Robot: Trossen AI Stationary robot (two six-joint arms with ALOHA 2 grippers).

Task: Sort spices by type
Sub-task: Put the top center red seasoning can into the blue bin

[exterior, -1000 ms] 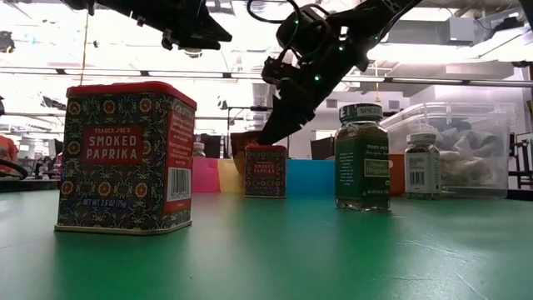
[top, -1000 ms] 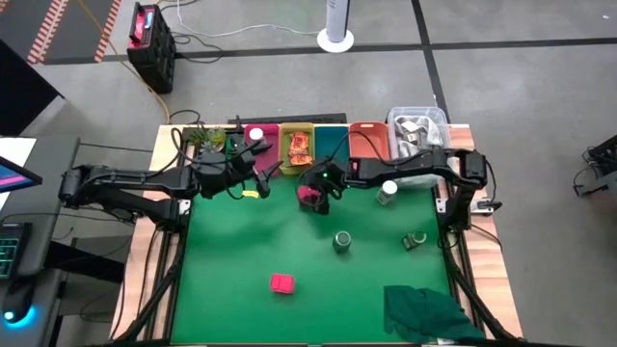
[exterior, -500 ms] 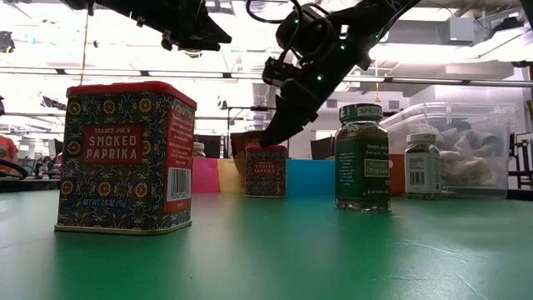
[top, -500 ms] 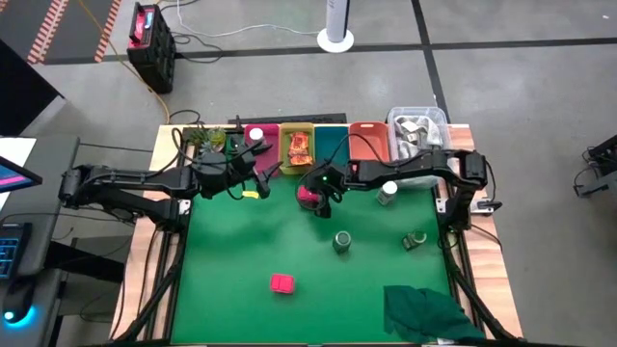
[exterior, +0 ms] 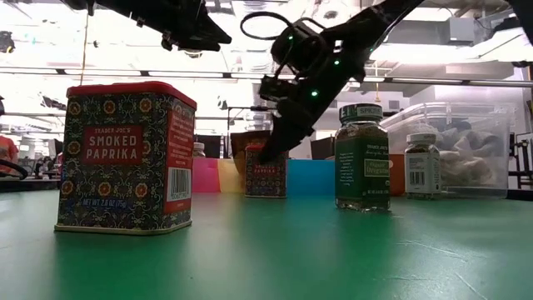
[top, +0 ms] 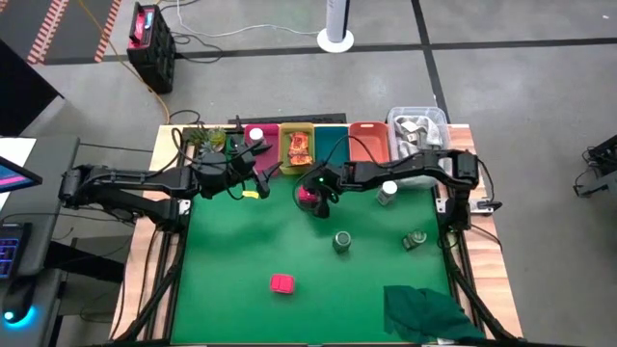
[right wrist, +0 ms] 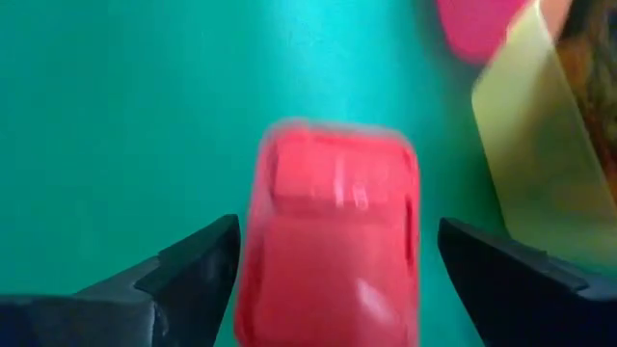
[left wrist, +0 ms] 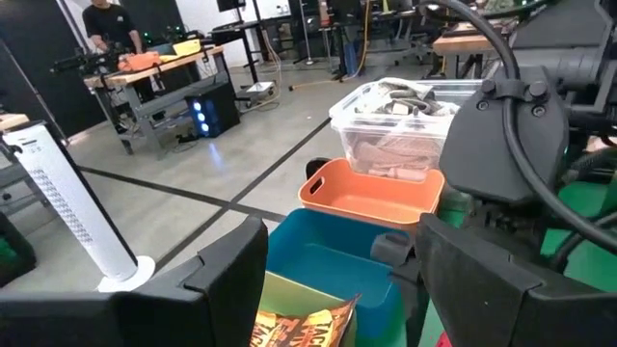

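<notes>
A pink-red paprika tin stands upright on the green mat, in front of the bins. My right gripper hangs over it, open, one finger on either side of its top; I cannot tell whether they touch. My left gripper is open and empty, hovering by the pink bin. A second red tin stands near the front. A green-lidded jar, a white-capped jar and one more jar stand on the mat to the right. An orange packet lies in the yellow bin.
Pink, yellow, teal and orange bins line the far edge, with a clear tub at the far right. A green cloth lies at the near right corner. A plant stands at the far left.
My right gripper has come down over the far red tin, its fingertips now level with the tin's top. The tin has stayed where it was.
</notes>
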